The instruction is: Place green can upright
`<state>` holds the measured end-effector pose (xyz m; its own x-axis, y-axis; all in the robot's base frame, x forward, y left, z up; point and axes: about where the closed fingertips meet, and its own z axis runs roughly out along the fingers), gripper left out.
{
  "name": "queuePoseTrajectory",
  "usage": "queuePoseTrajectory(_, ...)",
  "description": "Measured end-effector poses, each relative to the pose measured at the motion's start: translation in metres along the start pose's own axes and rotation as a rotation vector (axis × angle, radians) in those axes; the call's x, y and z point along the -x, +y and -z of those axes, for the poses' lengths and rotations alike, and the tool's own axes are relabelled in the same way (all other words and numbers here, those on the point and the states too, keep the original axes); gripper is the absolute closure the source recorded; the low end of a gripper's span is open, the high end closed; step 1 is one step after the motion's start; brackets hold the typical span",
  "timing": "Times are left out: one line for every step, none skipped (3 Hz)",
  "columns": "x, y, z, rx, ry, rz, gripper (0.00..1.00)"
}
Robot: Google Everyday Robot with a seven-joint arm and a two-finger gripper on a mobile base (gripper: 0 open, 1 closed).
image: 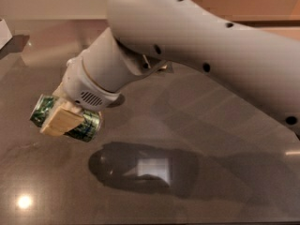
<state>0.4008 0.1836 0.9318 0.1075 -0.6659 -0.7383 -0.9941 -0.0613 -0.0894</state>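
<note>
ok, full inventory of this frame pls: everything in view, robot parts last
green can: 1, shiny green, left of the view, held on its side in the tool, not upright
table: 1, dark glossy grey-brown, fills most of the view, carries light reflections and the arm's shadow
white object: 1, white, top-left edge, cut off by the frame, cannot tell what it is
tool: 1, tan pad below a white wrist, left of the view, shut on the green can
arm: 1, off-white, runs from the right edge across the top and down to the tool
</note>
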Motion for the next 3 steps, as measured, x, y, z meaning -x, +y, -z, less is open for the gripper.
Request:
queuePoseTrajectory(-0.013,-0.016,0.018,-0.01,-0.141,-0.001,1.0)
queuePoseTrajectory(-0.025,-0.026,0.032,-0.036,-0.278,0.009,1.0)
queuePoseTrajectory(-0.036,-0.031,0.045,-0.086,-0.424,0.0,1.0)
